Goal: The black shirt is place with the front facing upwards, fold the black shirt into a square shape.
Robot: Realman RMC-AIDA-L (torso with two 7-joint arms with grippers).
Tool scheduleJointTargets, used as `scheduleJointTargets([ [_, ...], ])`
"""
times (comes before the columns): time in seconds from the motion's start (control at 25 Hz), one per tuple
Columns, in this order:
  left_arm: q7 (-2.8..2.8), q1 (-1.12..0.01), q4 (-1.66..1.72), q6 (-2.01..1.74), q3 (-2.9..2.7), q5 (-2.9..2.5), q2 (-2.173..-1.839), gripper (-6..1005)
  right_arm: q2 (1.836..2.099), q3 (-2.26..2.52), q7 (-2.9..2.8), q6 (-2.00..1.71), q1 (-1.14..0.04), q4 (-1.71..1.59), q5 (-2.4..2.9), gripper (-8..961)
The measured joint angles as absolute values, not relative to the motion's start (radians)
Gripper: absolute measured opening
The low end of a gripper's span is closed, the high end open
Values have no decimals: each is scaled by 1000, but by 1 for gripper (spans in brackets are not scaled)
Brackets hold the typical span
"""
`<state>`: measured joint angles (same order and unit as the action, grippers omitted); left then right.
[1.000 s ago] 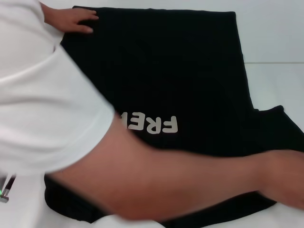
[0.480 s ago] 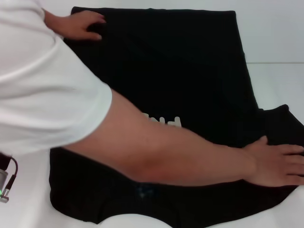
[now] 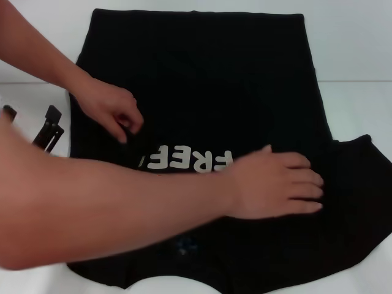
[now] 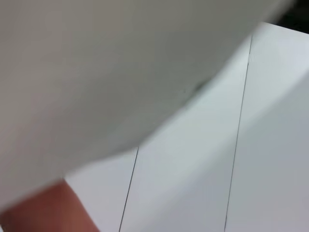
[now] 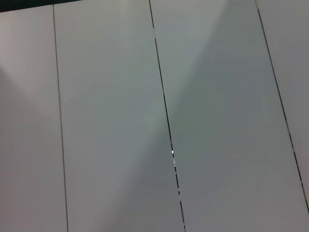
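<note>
The black shirt [image 3: 214, 79] lay spread front-up on the white table [image 3: 355, 49], covering most of the middle of the head view. Its hem was at the far side and its collar at the near edge. The white lettering [image 3: 190, 160] showed across the chest, and a small blue label [image 3: 184, 245] sat near the collar. One sleeve [image 3: 361, 165] lay flat out to the robot's right.

The left sleeve was still folded in over the shirt, so the task looked to be at its laying-out stage. A person's nearer hand [image 3: 275, 184] pressed flat on the cloth just beside the lettering. The farther hand [image 3: 110, 107] pinched at the cloth near the lettering, apparently smoothing it.

The left gripper [image 3: 48, 127] hung above the table, just off the shirt's left edge and close to that farther hand. Its fingers were apart. The right gripper did not show in any view, and its wrist camera saw only bare table panels. The left wrist camera was mostly blocked by white cloth and skin.

The first fold would probably call for the hands to clear off, then a grasp at a sleeve or side edge to carry it inward. Bare table lay open beyond the hem and to the right, while the near edge ran out of view.
</note>
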<state>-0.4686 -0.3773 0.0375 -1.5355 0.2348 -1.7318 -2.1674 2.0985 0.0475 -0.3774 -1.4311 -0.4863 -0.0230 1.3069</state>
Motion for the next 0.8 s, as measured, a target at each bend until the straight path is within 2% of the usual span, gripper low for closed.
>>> scheduleJointTargets([
  [0.8, -468, -377, 37, -1535, 235, -1733, -2167, 938, 2098, 49, -377, -1431, -486, -23, 1307, 895],
])
